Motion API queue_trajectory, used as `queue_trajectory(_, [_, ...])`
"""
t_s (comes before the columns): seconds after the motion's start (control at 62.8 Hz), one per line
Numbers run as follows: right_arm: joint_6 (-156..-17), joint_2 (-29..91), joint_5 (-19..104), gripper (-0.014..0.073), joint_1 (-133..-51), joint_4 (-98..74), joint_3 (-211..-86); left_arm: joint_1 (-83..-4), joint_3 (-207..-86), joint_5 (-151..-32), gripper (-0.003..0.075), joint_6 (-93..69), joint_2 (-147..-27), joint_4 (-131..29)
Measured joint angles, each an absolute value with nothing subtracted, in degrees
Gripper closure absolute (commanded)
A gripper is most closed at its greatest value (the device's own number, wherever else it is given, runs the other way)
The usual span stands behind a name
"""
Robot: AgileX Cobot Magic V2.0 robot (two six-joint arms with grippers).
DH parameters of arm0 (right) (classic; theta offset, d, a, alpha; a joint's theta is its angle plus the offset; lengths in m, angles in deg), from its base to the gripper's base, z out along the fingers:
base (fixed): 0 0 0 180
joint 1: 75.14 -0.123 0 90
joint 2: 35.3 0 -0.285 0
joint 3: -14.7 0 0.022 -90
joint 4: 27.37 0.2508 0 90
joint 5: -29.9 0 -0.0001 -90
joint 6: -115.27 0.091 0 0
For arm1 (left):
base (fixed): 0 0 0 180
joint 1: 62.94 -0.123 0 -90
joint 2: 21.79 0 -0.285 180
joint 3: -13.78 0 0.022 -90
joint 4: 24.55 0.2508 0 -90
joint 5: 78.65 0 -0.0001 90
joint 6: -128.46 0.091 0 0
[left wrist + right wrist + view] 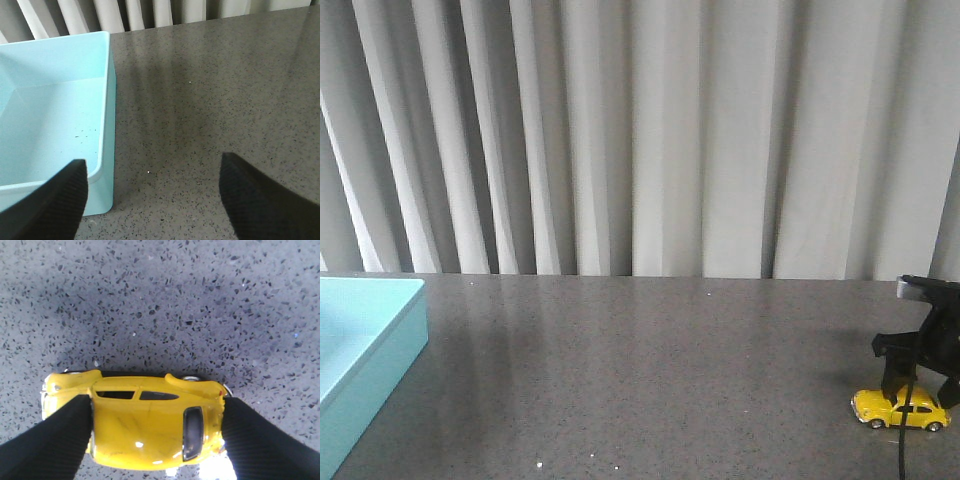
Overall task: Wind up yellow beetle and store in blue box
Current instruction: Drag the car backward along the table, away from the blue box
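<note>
The yellow beetle point(901, 410) stands on its wheels on the dark speckled table at the far right. My right gripper point(918, 398) is down over it. In the right wrist view the two black fingers point(55, 440) are over the car's nose and tail, but the gripper point(157, 412) is open, not shut on the beetle point(150, 425). The blue box point(370, 340) sits at the far left, with nothing in the part I can see. My left gripper point(152, 167) is open and holds nothing, above the table beside the box's near corner point(102, 170). It does not show in the front view.
A grey pleated curtain point(640, 130) hangs behind the table's far edge. The dark speckled tabletop point(640, 380) stretches between the box and the beetle. The right arm's black cable point(900, 450) hangs in front of the car.
</note>
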State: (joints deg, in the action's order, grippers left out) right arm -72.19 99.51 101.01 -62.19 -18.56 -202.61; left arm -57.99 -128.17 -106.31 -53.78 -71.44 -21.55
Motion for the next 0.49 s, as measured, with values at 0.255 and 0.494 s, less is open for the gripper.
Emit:
queue_trajectory(0.255, [-73.6, 100.6, 101.7, 0.0067, -59.8, -15.0, -203.3, -58.0, -128.2, -106.3, 0.0181, -53.8, -71.4, -21.5])
queue_trajectory(0.494, [-76.1, 100.9, 101.3, 0.0067, -56.5, -15.1, -203.6, -58.0, -128.2, -106.3, 0.0181, -53.8, -71.4, -21.5])
